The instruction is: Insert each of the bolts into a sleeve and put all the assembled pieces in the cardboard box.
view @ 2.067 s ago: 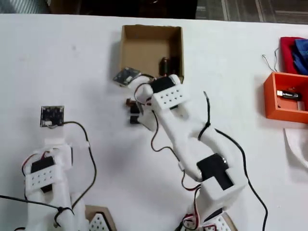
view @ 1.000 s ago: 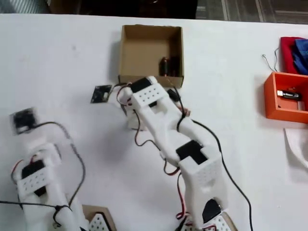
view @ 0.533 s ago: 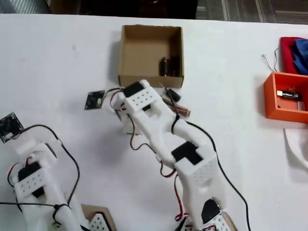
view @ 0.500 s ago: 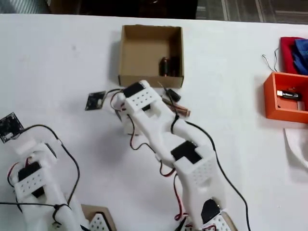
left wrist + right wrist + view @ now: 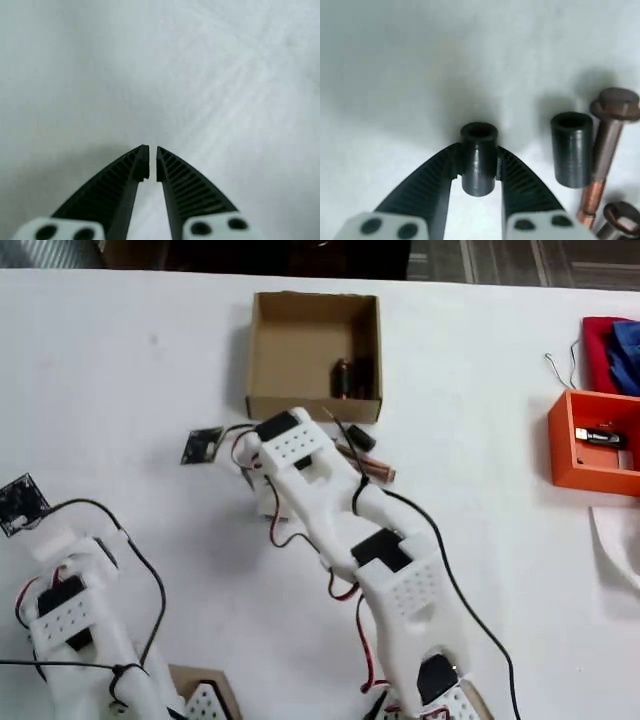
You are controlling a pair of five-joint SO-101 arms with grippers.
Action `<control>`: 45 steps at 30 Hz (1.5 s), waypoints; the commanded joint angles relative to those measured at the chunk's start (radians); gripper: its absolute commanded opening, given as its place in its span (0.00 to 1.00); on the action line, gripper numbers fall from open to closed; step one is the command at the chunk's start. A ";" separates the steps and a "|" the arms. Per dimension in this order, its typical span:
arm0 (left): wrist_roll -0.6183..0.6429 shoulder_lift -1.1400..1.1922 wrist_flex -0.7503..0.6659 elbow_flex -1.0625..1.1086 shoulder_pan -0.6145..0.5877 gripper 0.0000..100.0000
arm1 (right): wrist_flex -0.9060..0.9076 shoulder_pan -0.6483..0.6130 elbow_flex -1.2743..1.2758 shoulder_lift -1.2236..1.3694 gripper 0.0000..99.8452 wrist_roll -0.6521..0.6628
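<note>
Right gripper clamped on an upright black cylindrical sleeve, brown cardboard box at 12 o'clock; left gripper pinched closed, empty.

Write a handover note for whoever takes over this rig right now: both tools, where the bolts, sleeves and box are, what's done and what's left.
Left tool: shut, empty, over the bare white table.
Right tool: shut on an upright black cylindrical sleeve.
Nearby: a second black sleeve stands upright. A brown flanged metal bolt lies beside it, and another bolt head is close by.
Brown cardboard box: two dark pieces inside, apparently already assembled.
Left to do: put a bolt into each of the two sleeves, then place both in the box.
</note>
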 commanded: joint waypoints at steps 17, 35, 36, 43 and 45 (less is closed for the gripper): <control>-0.068 0.005 -0.012 -0.045 0.040 0.06 | -0.030 0.390 0.433 -0.883 0.02 -0.373; -0.621 0.287 0.440 -0.737 0.913 0.11 | -0.093 1.175 0.895 -1.395 0.02 -0.548; -0.654 0.364 0.488 -0.803 0.951 0.11 | -0.105 1.210 0.916 -1.392 0.02 -0.548; -0.674 0.879 0.723 -1.348 1.086 0.11 | -0.133 1.346 1.016 -1.389 0.02 -0.468; -0.652 0.968 0.792 -1.497 1.102 0.11 | -0.134 1.363 1.040 -1.389 0.02 -0.448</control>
